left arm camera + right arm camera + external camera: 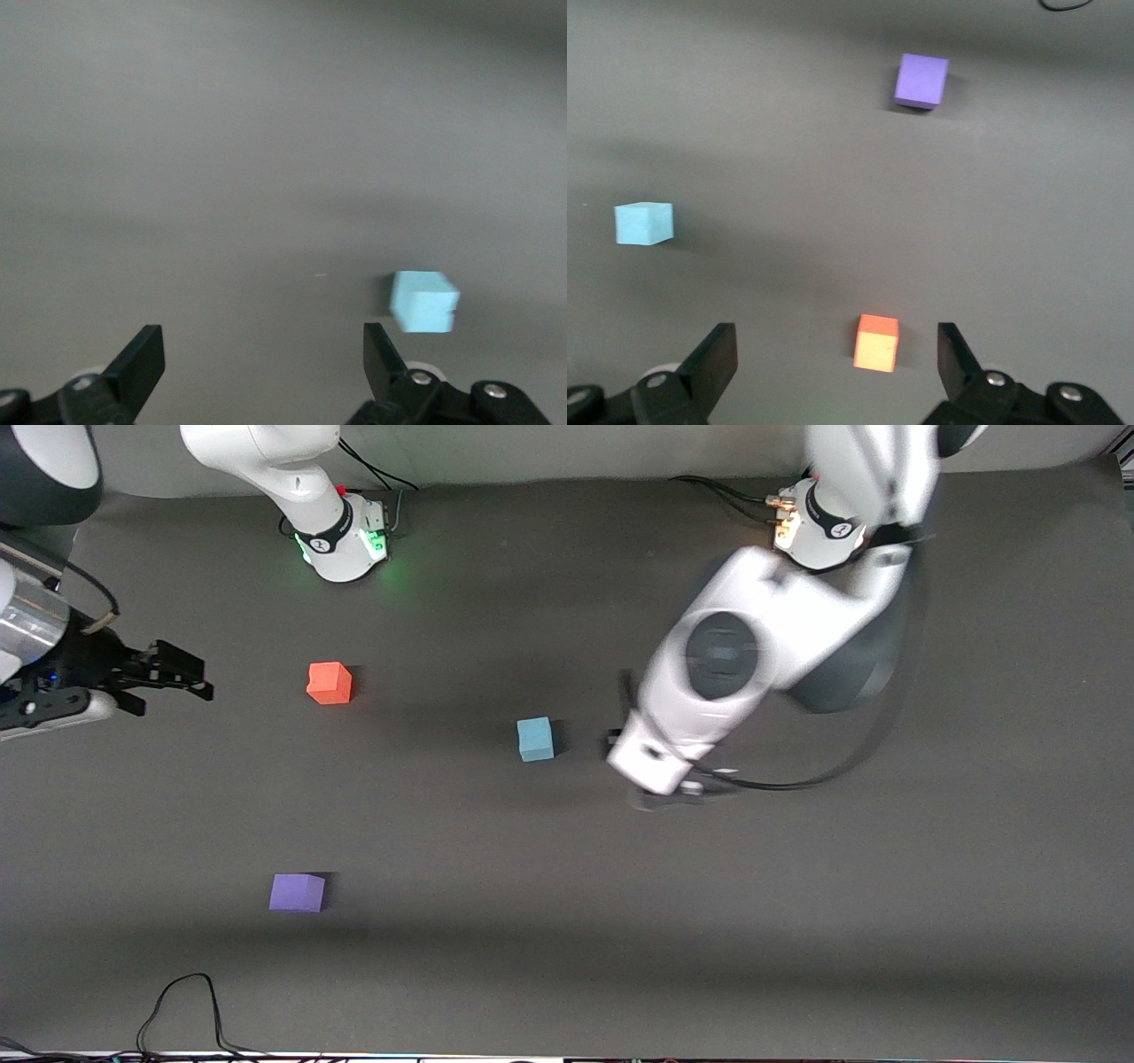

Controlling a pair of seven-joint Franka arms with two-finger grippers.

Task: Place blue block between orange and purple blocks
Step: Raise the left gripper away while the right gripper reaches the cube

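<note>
The blue block rests on the dark surface, unheld, toward the left arm's end from the orange block and the purple block. The purple block lies nearest the front camera, well apart from the orange. The left pincer moves high above the table, fingers spread wide, holding nothing. The right pincer moves spread and empty, high up too.

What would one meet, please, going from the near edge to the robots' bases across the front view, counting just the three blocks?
Purple block → blue block → orange block.
</note>
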